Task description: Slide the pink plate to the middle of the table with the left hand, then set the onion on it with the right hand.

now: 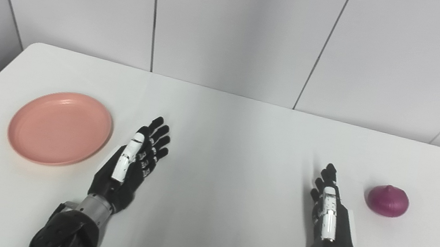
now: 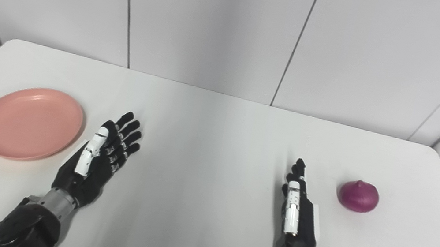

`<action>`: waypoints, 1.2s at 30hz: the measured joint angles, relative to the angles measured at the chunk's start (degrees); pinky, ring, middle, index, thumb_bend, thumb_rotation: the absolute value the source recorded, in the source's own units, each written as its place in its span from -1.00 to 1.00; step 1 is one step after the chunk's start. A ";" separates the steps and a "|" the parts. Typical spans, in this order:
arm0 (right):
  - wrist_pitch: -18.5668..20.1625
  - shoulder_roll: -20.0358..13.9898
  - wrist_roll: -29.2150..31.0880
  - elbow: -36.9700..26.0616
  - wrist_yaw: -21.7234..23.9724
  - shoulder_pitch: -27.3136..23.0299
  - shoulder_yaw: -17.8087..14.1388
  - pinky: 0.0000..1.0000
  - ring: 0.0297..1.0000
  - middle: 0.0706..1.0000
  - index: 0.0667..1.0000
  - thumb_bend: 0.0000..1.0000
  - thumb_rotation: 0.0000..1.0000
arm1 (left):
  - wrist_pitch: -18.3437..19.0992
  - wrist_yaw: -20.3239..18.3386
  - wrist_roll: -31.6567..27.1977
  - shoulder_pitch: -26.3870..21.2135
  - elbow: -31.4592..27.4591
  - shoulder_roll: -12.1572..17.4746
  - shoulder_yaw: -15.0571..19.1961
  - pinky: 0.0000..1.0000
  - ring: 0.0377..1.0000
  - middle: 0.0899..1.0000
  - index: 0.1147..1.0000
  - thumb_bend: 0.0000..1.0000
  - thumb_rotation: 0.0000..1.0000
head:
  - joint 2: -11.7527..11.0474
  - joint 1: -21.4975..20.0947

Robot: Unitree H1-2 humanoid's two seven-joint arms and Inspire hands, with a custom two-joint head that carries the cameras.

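The pink plate (image 1: pixel 60 128) lies flat on the left side of the white table (image 1: pixel 225 142). My left hand (image 1: pixel 135 163) is open and empty, palm up, just to the right of the plate and apart from it. The purple onion (image 1: pixel 387 201) sits on the right side of the table. My right hand (image 1: pixel 328 211) is open and empty, held edge-on with fingers straight, a little to the left of the onion and not touching it. The same scene shows in the right eye view, with the plate (image 2: pixel 30 122), the onion (image 2: pixel 359 196) and both hands.
Grey wall panels (image 1: pixel 236 28) stand right behind the table's far edge. The table's left and right edges run close to the plate and the onion.
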 measured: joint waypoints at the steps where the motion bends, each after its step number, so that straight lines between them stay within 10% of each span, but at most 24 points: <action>1: -0.03 0.09 -0.09 0.06 -0.03 -0.04 0.07 1.00 0.99 1.00 1.00 -0.58 1.00 | -0.02 -0.19 -0.04 -0.02 0.05 0.10 0.02 1.00 1.00 1.00 1.00 -0.05 1.00 | 0.00 0.00; 36: -2.82 0.30 -1.14 2.20 -0.38 -0.54 0.43 1.00 0.98 1.00 1.00 -0.60 1.00 | -3.17 -2.71 -1.58 -0.77 2.76 1.98 0.78 1.00 1.00 1.00 1.00 -0.04 1.00 | 0.44 -2.03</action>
